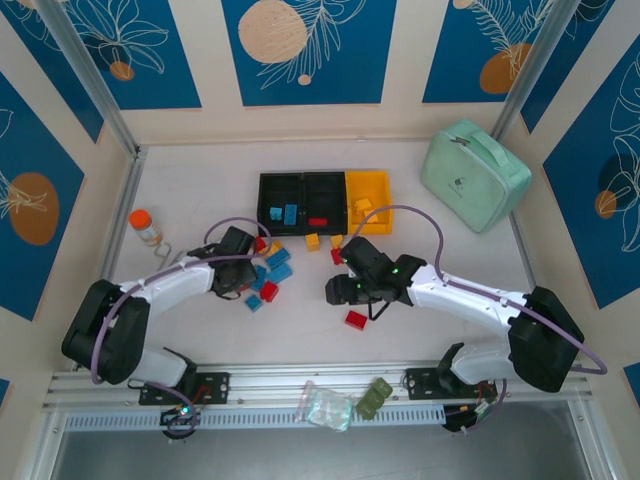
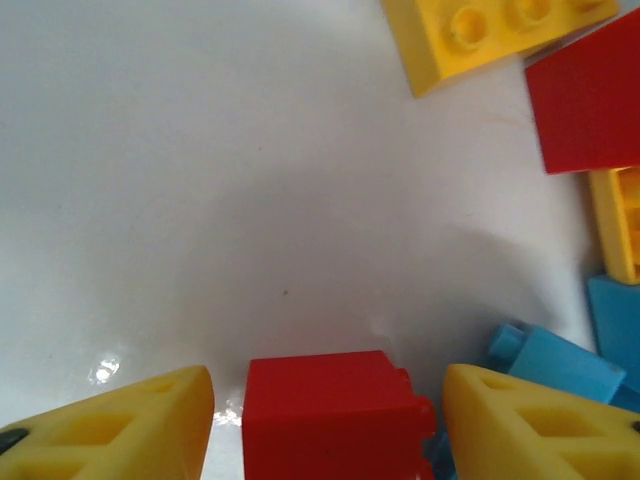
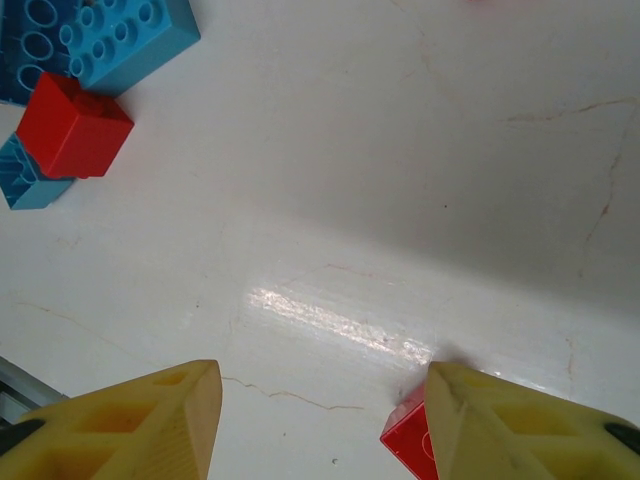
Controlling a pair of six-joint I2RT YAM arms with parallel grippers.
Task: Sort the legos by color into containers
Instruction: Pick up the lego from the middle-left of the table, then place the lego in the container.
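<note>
Left wrist view has the left gripper (image 2: 328,372) part open astride a red lego (image 2: 335,420) on the table (image 2: 200,200), slim gaps either side, so the blue lego (image 2: 560,365) crowding it could get pinched too; right gripper (image 3: 322,370) hangs open, empty.

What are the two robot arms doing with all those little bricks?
They are sorting bricks by color into the row of bins. A few blue, red and yellow ones are already in. The left pincer stands open around a red brick on the table, not squeezing it yet. The right pincer hovers open over bare table, with another red brick just beside one finger. Many bricks lie loose.
</note>
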